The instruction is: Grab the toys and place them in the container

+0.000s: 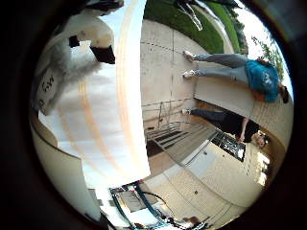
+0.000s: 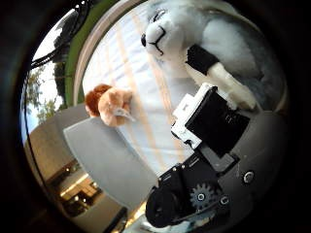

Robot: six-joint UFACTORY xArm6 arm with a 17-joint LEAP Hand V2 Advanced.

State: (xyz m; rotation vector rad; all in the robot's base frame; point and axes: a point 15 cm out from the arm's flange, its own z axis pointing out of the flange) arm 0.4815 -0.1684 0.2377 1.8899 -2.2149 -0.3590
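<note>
A grey and white plush dog (image 2: 214,34) fills much of the thumb side view, close to the palm. My right hand (image 2: 209,145) has its fingers (image 2: 221,80) curled against the plush's chest, and black fingertips (image 1: 103,52) press into its fur (image 1: 62,67). A small orange and tan plush toy (image 2: 109,104) lies apart on the white cloth with orange stripes (image 2: 141,82). Beside it stands a grey smooth-sided thing (image 2: 102,155), which may be the container.
The striped table's (image 1: 105,129) edge runs past a paved yard (image 1: 168,62) with grass behind it. A cream curved rim (image 1: 57,167) shows beside the cloth. Two people stand well away on the paving.
</note>
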